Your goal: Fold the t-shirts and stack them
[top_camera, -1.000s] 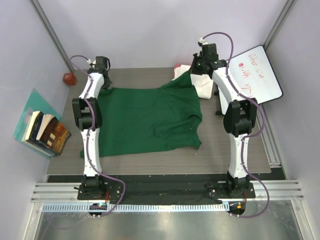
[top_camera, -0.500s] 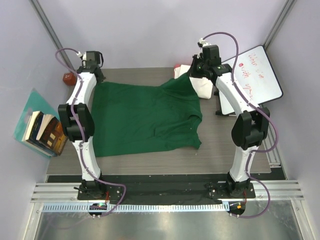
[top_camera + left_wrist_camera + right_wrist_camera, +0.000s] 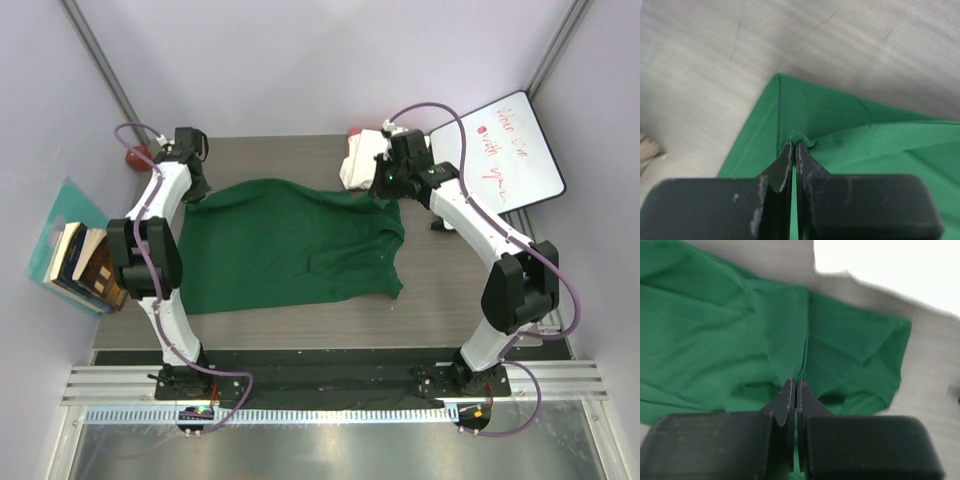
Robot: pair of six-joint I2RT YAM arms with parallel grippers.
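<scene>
The dark green t-shirt (image 3: 290,245) lies spread across the middle of the table, its far edge lifted. My left gripper (image 3: 192,187) is shut on the shirt's far left corner; in the left wrist view a small fold of green cloth (image 3: 850,125) is pinched at the tips of that gripper (image 3: 796,144). My right gripper (image 3: 386,186) is shut on the far right edge, and the right wrist view shows this gripper (image 3: 796,385) closed on green fabric (image 3: 715,340). The cream-white folded t-shirt (image 3: 360,166) sits behind it, also seen as a white bundle (image 3: 890,270), with a red-pink cloth edge (image 3: 355,133) at its back.
A whiteboard (image 3: 503,150) with red writing leans at the back right. Books (image 3: 90,265) on a teal folder lie off the table's left side. A red object (image 3: 134,157) sits at the back left corner behind the left arm.
Both grippers have come toward the near side with the shirt's far edge in their grip. The green cloth has slid off the cream-white bundle, which now shows more fully.
</scene>
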